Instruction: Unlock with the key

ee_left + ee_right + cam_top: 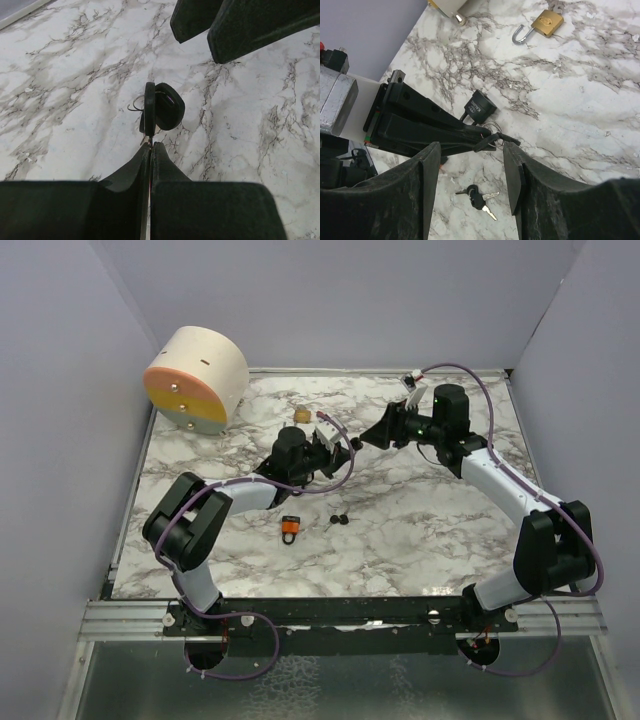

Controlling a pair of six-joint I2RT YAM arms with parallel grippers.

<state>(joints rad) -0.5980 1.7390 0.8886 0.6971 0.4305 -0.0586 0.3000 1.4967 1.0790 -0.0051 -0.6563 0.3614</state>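
Note:
My left gripper (pixel 151 145) is shut on the key (pixel 149 109). Only the key's black head sticks out past the fingertips, and a second black key head (pixel 169 106) hangs beside it on a wire ring. Both are held well above the marble. My right gripper (pixel 471 147) is open, its fingers (pixel 235 30) straddling the key heads (pixel 492 140) without touching them. A black padlock-like block with white lettering (pixel 481 107) lies just behind the left fingers. From above, the two grippers (pixel 325 445) (pixel 372 435) meet tip to tip.
A brass padlock (pixel 547 22) (pixel 300 415) lies farther back with its shackle swung open. A spare pair of keys (pixel 480 195) (pixel 340 520) and an orange padlock (pixel 290 528) lie nearer the arm bases. A cream and orange cylinder (pixel 195 380) stands at the back left.

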